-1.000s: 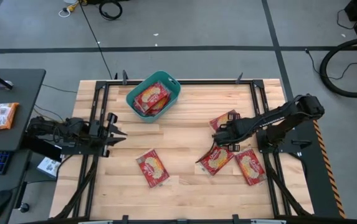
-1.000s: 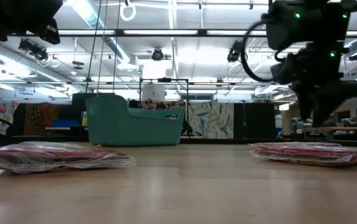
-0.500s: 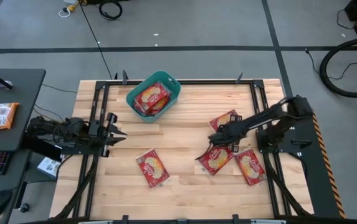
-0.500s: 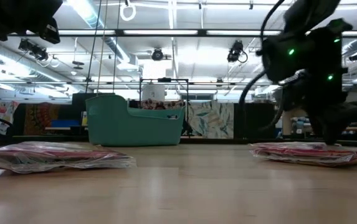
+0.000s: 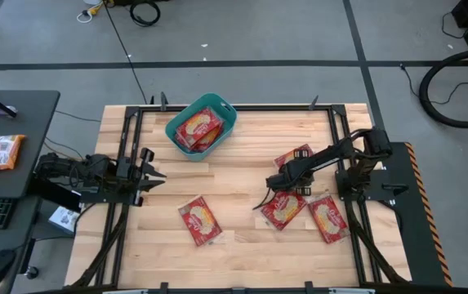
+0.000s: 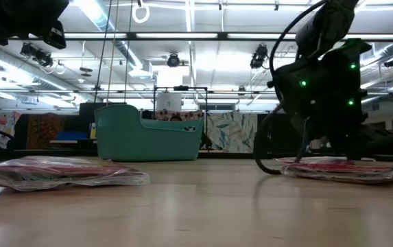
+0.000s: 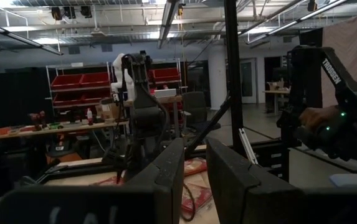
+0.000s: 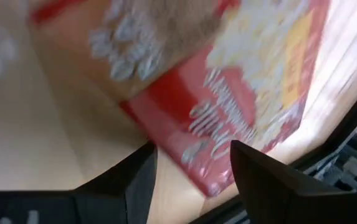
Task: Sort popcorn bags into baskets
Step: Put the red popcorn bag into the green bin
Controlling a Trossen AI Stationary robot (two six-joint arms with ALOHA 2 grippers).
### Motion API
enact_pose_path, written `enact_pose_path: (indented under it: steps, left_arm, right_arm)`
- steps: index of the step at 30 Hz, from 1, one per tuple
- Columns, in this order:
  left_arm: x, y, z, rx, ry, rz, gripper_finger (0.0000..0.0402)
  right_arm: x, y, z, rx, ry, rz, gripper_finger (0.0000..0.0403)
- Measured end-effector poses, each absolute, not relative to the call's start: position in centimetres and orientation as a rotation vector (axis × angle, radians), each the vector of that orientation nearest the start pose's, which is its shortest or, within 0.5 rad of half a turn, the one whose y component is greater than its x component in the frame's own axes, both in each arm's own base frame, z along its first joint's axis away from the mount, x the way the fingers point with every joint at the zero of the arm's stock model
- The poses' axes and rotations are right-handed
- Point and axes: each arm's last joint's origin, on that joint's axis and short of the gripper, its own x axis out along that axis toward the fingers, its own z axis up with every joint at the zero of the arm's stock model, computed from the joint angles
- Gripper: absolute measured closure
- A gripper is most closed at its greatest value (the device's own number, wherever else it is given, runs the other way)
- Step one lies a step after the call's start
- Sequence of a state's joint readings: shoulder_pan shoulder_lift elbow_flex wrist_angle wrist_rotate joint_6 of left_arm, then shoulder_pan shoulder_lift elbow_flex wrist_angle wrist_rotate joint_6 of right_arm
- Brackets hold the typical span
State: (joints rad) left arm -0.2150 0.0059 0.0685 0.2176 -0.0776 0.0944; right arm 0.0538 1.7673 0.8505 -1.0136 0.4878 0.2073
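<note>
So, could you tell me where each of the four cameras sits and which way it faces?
High view: overhead, facing straight down on the table, both arms, the teal tub and the popcorn bags.
Low view: at tabletop height, facing level across to the tub; the right arm comes down onto a bag.
Left wrist view: behind the left gripper, facing across the table at the right arm.
Right wrist view: behind the open right gripper, close above a popcorn bag.
Shared: high and low views both show the tub.
</note>
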Motion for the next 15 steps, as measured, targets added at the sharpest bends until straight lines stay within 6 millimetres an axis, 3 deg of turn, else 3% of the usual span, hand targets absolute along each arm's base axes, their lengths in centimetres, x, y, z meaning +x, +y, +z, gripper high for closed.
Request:
enact_pose_path:
  steps: [5, 12, 15]
  left_arm:
    - [8.8, -1.7, 20.7, 0.053, -0.284, -0.123, 0.0329]
    - [8.8, -1.7, 20.7, 0.053, -0.284, -0.123, 0.0329]
    - [8.8, -1.7, 20.7, 0.053, -0.284, -0.123, 0.0329]
  right_arm:
    - [24.1, -0.7, 11.7, -0.376, 1.775, -0.46, 0.0247]
    - [24.9, -0.9, 11.5, -0.364, 1.698, -0.455, 0.038]
    - [25.1, -0.8, 11.7, -0.375, 1.673, -0.464, 0.0387]
